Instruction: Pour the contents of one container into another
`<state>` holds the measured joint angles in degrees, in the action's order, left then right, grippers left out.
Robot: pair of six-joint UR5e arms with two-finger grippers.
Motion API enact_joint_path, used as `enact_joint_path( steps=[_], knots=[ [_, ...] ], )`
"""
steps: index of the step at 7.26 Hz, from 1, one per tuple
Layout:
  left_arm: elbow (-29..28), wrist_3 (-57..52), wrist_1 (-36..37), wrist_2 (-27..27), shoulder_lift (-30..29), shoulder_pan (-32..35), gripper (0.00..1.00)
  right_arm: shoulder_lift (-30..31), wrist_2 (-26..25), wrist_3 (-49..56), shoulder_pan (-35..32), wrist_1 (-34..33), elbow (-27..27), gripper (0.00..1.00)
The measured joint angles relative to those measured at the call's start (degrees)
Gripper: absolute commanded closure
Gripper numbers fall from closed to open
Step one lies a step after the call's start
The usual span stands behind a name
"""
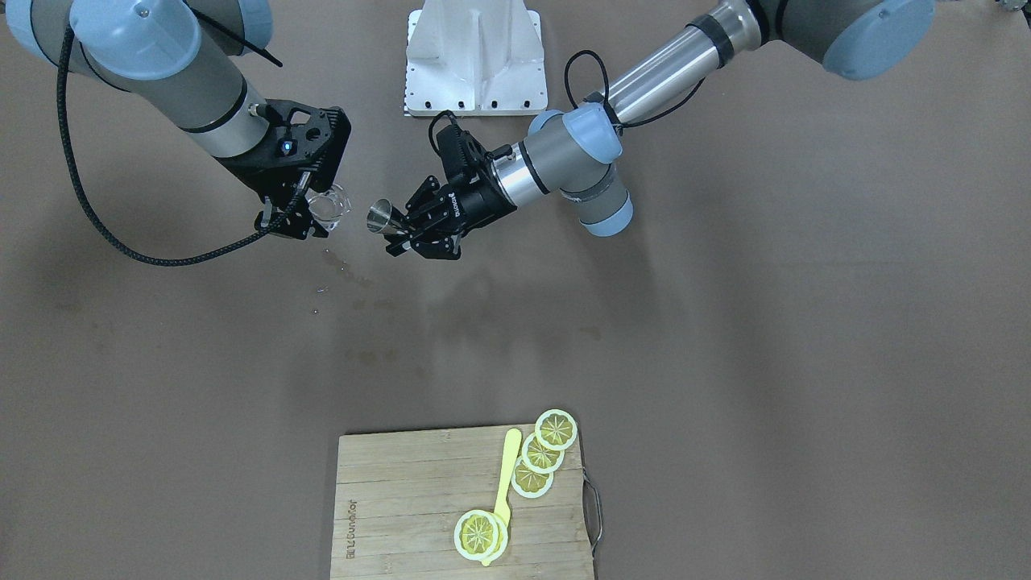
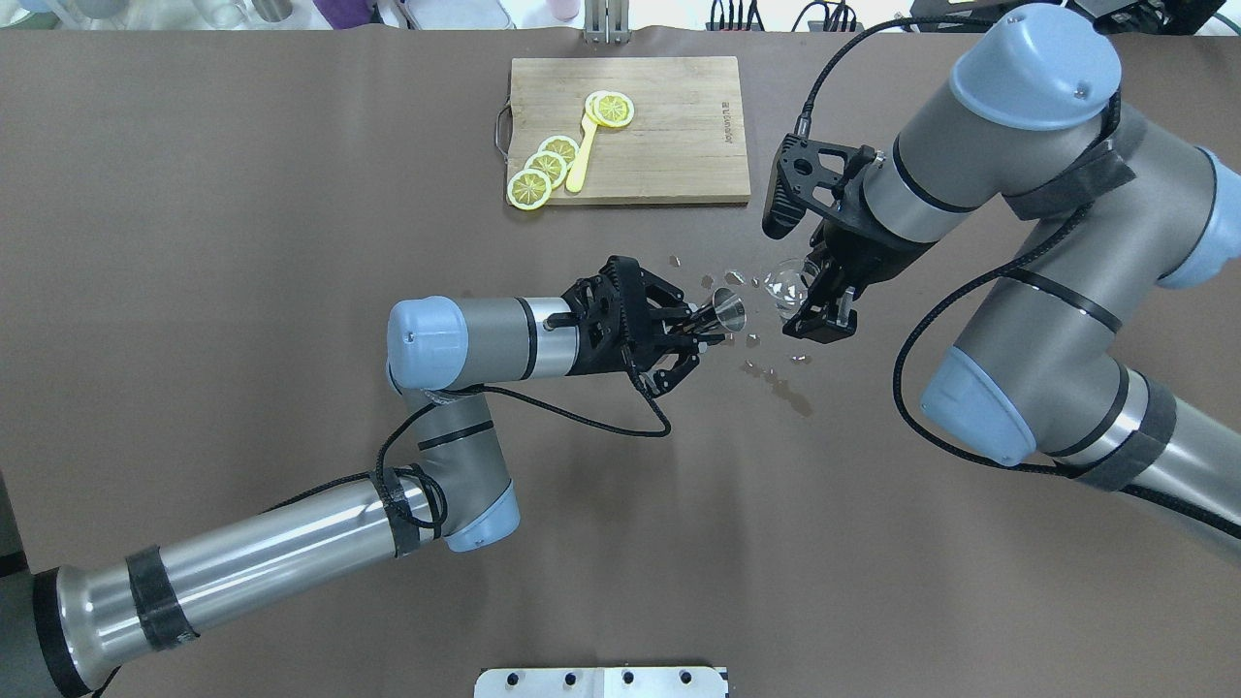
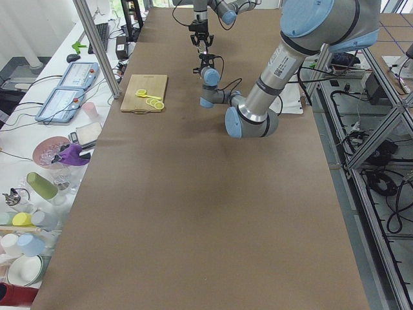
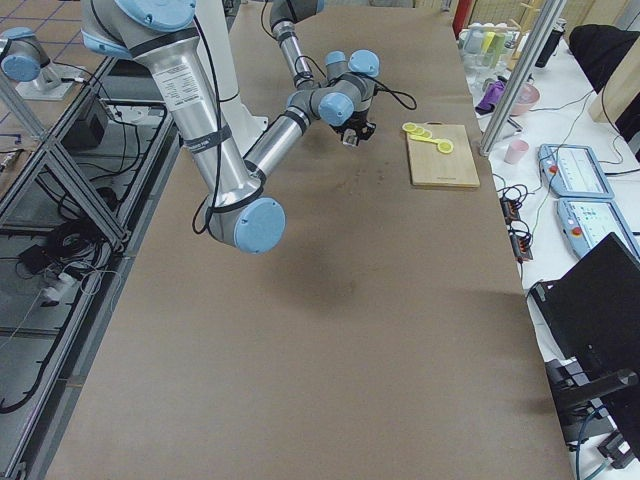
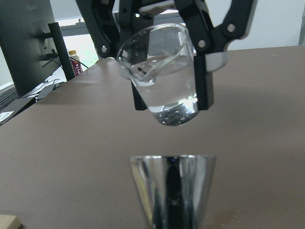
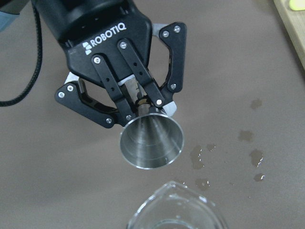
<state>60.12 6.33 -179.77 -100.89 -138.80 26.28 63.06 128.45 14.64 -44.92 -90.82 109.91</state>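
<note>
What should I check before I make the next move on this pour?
1. Left gripper shut on the jigger: ok.
2. Right gripper shut on the glass cup: ok.
3. Cup's rim over the jigger mouth: not ok; the overhead view shows a gap between them.
4. Liquid in the jigger: cannot tell; the cone facing the right wrist camera looks empty.
5. Table dry: not ok; spilled drops lie near the grippers.
</note>
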Motion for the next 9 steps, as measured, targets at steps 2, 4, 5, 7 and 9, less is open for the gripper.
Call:
enact_joint_path(
  steps=[2,4,5,7,9],
  knots=[
    [-0.1,0.0,-0.25,0.24,-0.44,-0.13,1.0,0.24,-0.08,0.03,0.74,-0.33,0.5,1.0],
    [-1.34,0.02,-2.17,1.4,-1.23,-0.52,1.0,-0.39,-0.07,1.14,1.21,-2.85,0.6,1.0],
    [-2.18,0.08,-3.44,1.81,-1.54,-0.67,1.0,-1.12,-0.03,2.55,1.22,-5.07,0.67,1.0],
    [-2.87,0.24,-4.87,2.69,-1.99,-1.02,1.0,-2.73,-0.09,4.57,1.26,-9.36,0.57,1.0],
    [-3.0,0.34,-5.46,3.59,-2.37,-1.32,1.0,-3.42,-0.12,5.37,1.37,-11.63,0.4,1.0]
  ],
)
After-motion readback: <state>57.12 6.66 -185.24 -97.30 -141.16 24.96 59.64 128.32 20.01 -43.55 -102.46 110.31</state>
